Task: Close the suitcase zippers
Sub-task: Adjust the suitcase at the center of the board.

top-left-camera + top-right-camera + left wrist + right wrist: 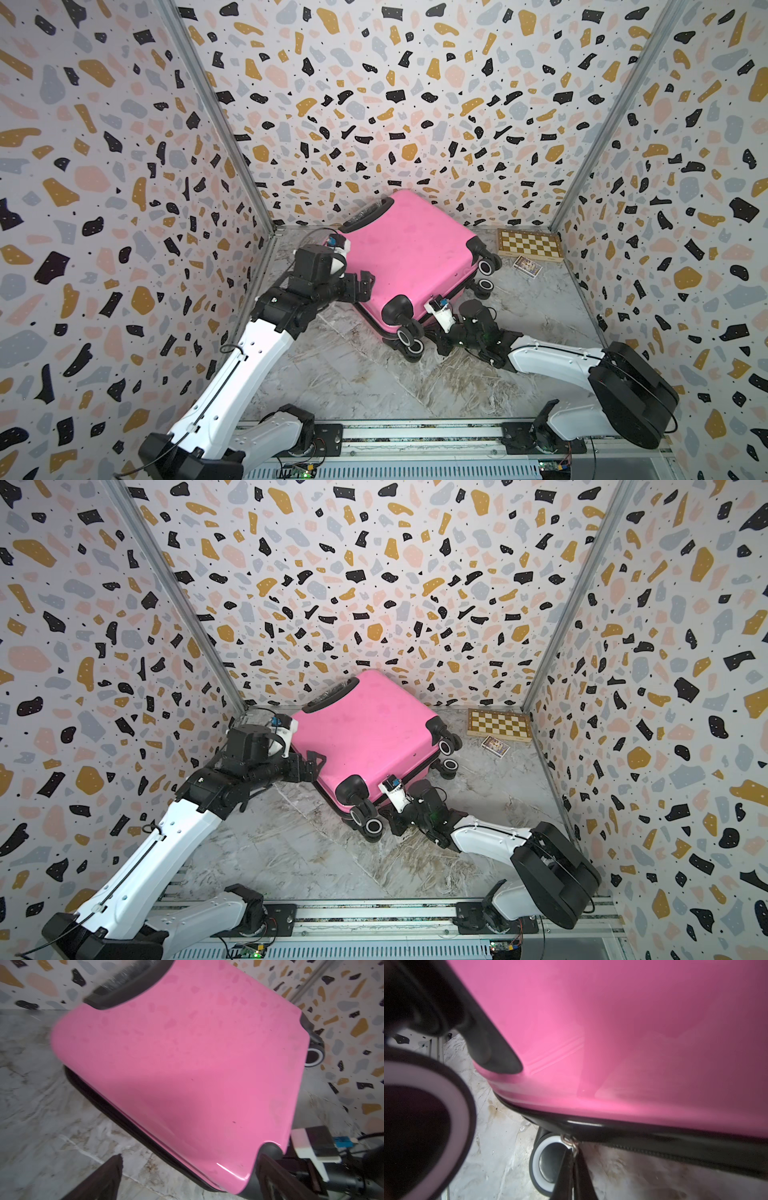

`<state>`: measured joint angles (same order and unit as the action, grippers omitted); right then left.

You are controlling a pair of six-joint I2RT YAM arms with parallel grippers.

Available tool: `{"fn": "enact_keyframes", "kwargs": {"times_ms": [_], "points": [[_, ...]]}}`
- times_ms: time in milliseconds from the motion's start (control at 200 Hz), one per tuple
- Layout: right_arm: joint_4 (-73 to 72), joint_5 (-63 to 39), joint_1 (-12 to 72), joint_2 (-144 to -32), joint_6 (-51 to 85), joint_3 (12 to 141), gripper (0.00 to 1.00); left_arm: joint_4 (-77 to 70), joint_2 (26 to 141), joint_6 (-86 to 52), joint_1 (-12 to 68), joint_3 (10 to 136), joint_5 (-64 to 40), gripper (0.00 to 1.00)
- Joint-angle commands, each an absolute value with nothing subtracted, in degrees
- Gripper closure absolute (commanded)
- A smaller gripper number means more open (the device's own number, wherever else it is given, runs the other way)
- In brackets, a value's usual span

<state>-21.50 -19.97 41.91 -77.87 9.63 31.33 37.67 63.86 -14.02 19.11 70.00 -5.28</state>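
In both top views, found the suitcase (409, 257) lying flat near the chessboard (530, 245), one wheeled corner nearest it. Left gripper (362, 282) spread wide, clamped on nothing, at the side farthest from the chessboard.

From the left wrist, saw pink shell over the dark zipper band (143, 1134) and no pull.

From the right wrist, caught the right gripper (573, 1155) pinched shut on a metal pull (569, 1140), the band seemingly running on toward the chessboard side. Likely the arm for the drag.

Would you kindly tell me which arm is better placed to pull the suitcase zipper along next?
Probably right: the right gripper is shut on the zipper pull at the suitcase seam near a wheel; the left gripper stands open beside the shell, gripping nothing.
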Motion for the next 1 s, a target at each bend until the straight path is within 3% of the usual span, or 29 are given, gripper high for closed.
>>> {"fn": "enact_keyframes", "kwargs": {"times_ms": [0,295,536,711,996], "points": [[-22.2,-19.4,39.5,-74.0,10.9,30.3,1.0,40.5,67.5,-9.4,14.7,73.4,-4.0,0.0],[-17.7,-10.7,36.4,-69.5,12.1,27.5,1.0,37.2,81.6,-5.2,7.4,83.2,-9.2,0.0],[-16.8,-13.8,36.3,-69.3,9.9,27.1,1.0,36.2,99.0,-3.0,4.4,99.5,-17.8,0.09],[-15.2,-13.2,36.3,-68.7,9.2,27.5,1.0,35.6,112.9,-3.7,3.3,112.8,-22.5,0.29],[-12.2,-11.9,36.4,-67.7,9.4,29.0,1.0,44.4,132.4,1.8,3.3,134.9,-27.3,0.34]]}}
